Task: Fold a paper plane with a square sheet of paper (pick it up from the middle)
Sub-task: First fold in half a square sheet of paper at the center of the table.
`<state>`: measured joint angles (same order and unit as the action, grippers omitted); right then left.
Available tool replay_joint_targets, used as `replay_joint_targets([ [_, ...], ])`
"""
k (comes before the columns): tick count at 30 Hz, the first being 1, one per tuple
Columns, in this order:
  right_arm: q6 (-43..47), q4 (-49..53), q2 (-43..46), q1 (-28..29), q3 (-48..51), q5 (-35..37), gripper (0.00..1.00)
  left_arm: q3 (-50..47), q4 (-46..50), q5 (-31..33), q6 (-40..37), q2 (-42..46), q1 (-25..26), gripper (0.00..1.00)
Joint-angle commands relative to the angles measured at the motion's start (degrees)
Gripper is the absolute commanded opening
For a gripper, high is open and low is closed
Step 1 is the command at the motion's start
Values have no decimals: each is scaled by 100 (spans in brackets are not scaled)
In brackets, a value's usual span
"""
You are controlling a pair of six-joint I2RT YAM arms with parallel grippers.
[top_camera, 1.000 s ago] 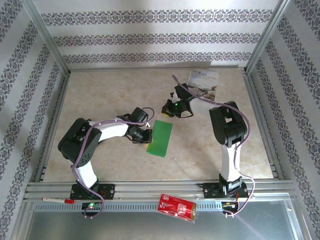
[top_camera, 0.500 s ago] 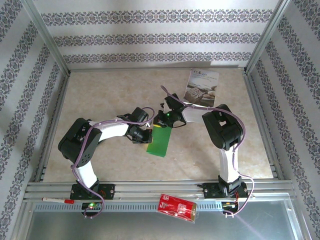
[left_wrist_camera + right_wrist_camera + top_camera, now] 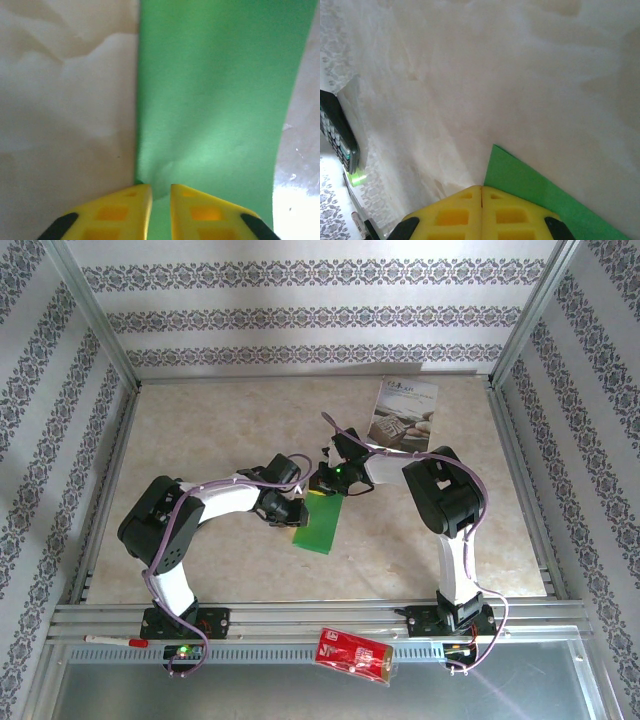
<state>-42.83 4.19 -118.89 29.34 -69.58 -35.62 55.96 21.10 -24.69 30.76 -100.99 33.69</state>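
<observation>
2 arms stood at the near edge of the table (image 3: 200, 440) in the top view, and between them lay 1 green sheet (image 3: 324, 528), flat on the marble-patterned top near the middle, its long sides running slightly slantwise away from the bases. The left gripper (image 3: 297, 521) sat at the sheet's left edge, and the right gripper (image 3: 322, 486) was at its far end. 1 white printed booklet (image 3: 405, 412) lay well apart at the far right of the table. 1 red packet (image 3: 353, 655) rested on the metal rail in front of the bases, and 1 white pen-like stick (image 3: 115, 640) lay on that rail at the left.

1 broad green band filled the middle of the left wrist view: the green sheet (image 3: 215, 100), with bare table (image 3: 65, 100) on its left. The left gripper (image 3: 161, 189) had its 2 yellow fingers (image 3: 132, 207) parted by a narrow gap, released rather than clamped, and the paper puckered a little just ahead of the tips.

1 corner of the green sheet (image 3: 530, 192) showed in the right wrist view, poking out from under the right gripper (image 3: 481, 189). Its 2 yellow fingers (image 3: 450, 215) were pressed together, clenched, over that corner; whether any paper was pinched between them could not be told. Bare table (image 3: 495, 75) spread beyond.
</observation>
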Motion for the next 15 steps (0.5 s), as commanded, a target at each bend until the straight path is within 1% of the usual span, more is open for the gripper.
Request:
replay_joint_targets([
  [1, 266, 328, -340, -69, 249, 467, 3, 55, 685, 251, 80, 238, 54, 32],
  [3, 260, 307, -354, -70, 307, 473, 3, 86, 437, 72, 229, 427, 1, 36],
  [6, 231, 241, -345, -78, 406, 486, 2, -74, -159, -277, 609, 577, -192, 37],
  [8, 231, 245, -350, -78, 418, 492, 2, -205, -560, -445, 877, 598, -314, 32],
  [10, 234, 266, -358, -87, 427, 512, 1, -237, -873, -633, 1014, 539, -368, 25],
  [13, 235, 291, -369, -112, 453, 543, 0, -193, -1091, -806, 1100, 321, -386, 13],
  [15, 232, 292, -394, -122, 457, 547, 0, -124, -1216, -894, 1144, 159, -389, 7],
])
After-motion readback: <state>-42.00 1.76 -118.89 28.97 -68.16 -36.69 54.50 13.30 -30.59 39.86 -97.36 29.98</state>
